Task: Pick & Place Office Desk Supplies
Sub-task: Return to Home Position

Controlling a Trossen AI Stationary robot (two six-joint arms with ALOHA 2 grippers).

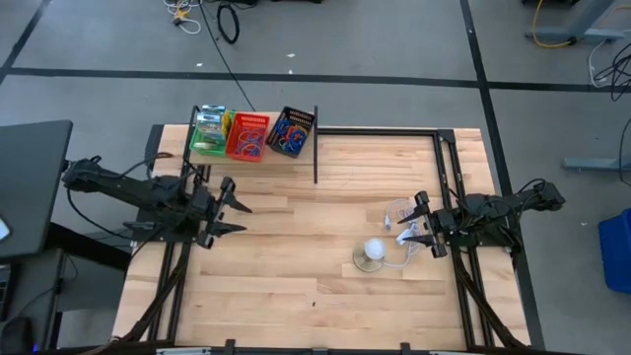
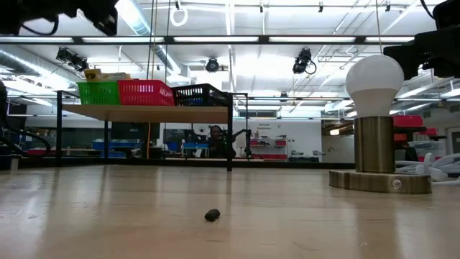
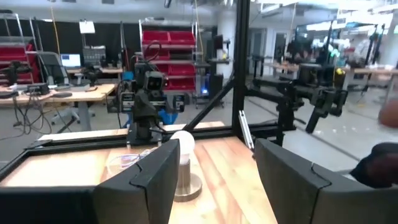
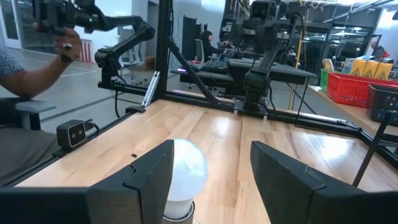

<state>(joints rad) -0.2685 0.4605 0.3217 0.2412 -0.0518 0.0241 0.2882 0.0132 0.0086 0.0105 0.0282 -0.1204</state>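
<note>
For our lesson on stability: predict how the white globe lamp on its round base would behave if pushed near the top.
Probably top-heavy: the globe sits high on a narrow metal column, so a high push may tip it. With its wide flat base, a low push likely slides it. Its white cord might drag.

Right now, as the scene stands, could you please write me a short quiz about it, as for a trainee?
1. True or false: the green basket, the red basket and the black basket all stand on the shelf.
2. Which thing stands nearest the right gripper? A. the red basket B. the white ball lamp C. the green basket
3. Fill in the missing word: the fingers of the left gripper are ____ (open or shut).

Key: 1 true; 2 B; 3 open.
</note>
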